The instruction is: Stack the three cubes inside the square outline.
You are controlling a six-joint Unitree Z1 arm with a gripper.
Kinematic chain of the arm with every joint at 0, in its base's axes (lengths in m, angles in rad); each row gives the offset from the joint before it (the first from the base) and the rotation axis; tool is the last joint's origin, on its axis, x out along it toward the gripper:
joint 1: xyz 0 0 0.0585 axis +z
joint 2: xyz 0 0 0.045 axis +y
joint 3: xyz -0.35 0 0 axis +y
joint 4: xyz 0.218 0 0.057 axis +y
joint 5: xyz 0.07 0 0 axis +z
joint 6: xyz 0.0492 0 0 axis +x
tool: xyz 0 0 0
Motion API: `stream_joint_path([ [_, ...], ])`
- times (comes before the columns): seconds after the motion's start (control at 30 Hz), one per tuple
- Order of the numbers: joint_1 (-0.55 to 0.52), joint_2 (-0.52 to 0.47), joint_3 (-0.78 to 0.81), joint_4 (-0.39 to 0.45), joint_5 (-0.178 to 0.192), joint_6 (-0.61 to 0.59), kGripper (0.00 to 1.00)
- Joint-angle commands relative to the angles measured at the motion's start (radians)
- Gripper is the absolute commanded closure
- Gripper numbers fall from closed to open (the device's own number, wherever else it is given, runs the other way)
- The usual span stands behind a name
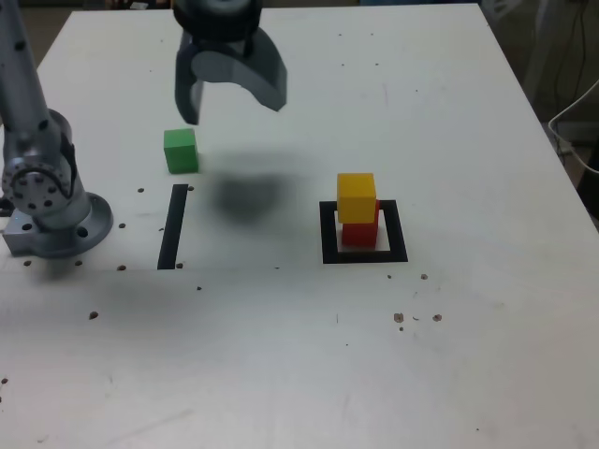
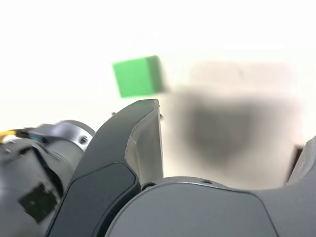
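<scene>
In the exterior view, 1 red cube (image 1: 359, 235) is seen inside the thick black square outline with a white middle (image 1: 397, 232), toward the exterior view's right. On top of it, 1 yellow cube (image 1: 356, 197) is stacked, and part of the red cube is left visible below it. 1 green cube (image 1: 182, 152) is placed well apart from that stack, on the exterior view's left, directly on the white tabletop (image 1: 487, 318). Just beside the green cube, 1 straight black strip (image 1: 173, 227) is laid flat, and by it the grey round arm base (image 1: 62, 230) is seen. Above the tabletop, between the green cube and the stack, the dark grey end effector (image 1: 234, 110) is held with its 2 fingers spread apart and nothing clamped between them. A blurred shadow (image 1: 251, 195) is cast on the tabletop below. In the wrist view, the green cube is shown outside the 2 fingers, untouched.
</scene>
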State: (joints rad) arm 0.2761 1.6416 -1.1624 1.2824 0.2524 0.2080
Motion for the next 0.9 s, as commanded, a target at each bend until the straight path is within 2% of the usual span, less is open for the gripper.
stream_joint_path([
  [0.0, 0.041, -0.003, 0.017, -0.002, 0.013, 0.015, 0.0],
  [0.17, 0.151, 0.007, 0.07, -0.026, 0.023, 0.054, 0.0],
  [0.37, 0.253, 0.0, 0.152, -0.104, 0.02, 0.082, 0.0],
  [0.7, 0.299, 0.004, 0.224, -0.161, 0.029, 0.086, 0.02],
  [0.87, 0.312, 0.024, 0.248, -0.191, 0.03, 0.091, 0.08],
])
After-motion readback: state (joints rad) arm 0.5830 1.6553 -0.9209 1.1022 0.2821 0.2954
